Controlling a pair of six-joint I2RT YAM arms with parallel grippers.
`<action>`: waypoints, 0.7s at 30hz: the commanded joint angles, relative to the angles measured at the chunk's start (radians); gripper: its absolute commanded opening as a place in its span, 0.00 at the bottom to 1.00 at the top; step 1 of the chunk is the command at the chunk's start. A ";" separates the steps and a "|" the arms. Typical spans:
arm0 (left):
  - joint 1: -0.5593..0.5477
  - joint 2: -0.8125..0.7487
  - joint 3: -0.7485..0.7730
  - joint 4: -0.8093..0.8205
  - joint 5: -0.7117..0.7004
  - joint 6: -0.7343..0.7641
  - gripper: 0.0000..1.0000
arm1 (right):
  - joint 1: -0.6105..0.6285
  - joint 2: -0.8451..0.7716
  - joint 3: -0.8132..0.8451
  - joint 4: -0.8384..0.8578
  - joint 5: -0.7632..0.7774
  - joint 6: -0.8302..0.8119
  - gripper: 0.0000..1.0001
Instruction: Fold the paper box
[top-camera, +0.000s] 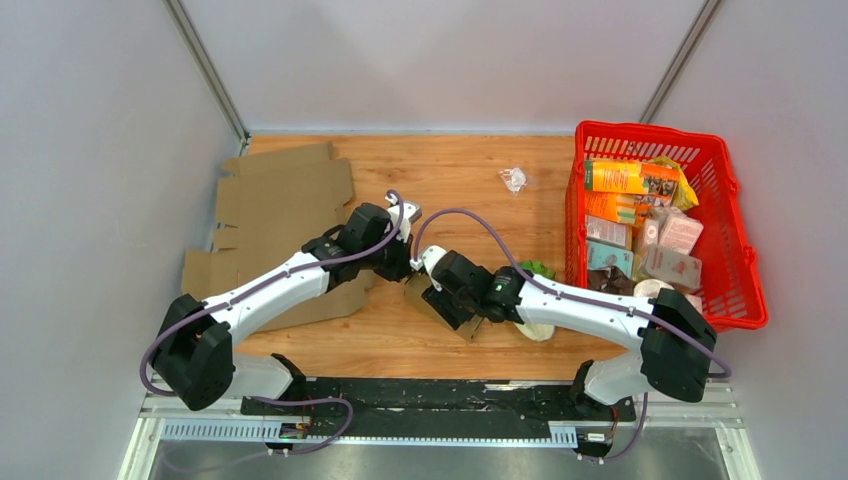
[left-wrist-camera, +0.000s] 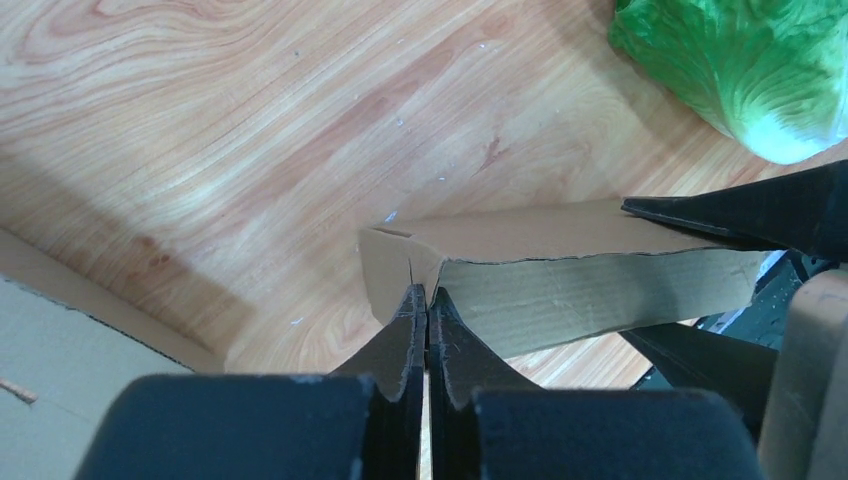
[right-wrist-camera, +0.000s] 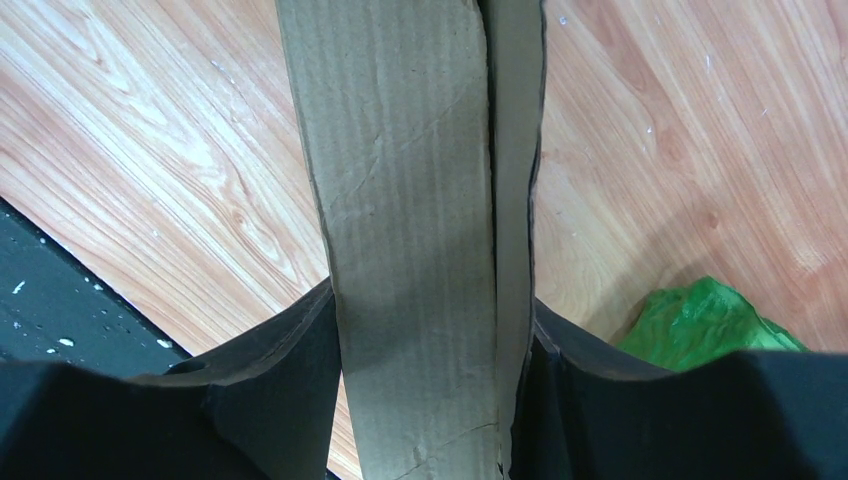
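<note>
The paper box is a small brown cardboard piece, partly folded, held off the wooden table between both arms. In the left wrist view, my left gripper is shut on the corner of one flap of the box. In the right wrist view, my right gripper is shut on the box, with both fingers pressed against its folded walls. The right fingers also show in the left wrist view at the far end of the box. In the top view the left gripper and the right gripper sit close together.
A large flat cardboard sheet lies at the left under the left arm. A red basket full of groceries stands at the right. A green lettuce lies beside the box. A small clear wrapper lies at the back.
</note>
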 joint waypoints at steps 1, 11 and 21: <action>-0.005 -0.028 0.098 -0.053 0.047 -0.052 0.00 | -0.002 0.049 0.004 -0.010 0.017 0.017 0.55; -0.005 -0.014 0.115 -0.150 0.093 -0.068 0.00 | -0.005 0.075 0.019 -0.011 0.014 0.006 0.55; -0.005 -0.031 0.077 -0.177 0.119 -0.111 0.00 | -0.024 0.113 0.048 -0.011 0.003 -0.022 0.56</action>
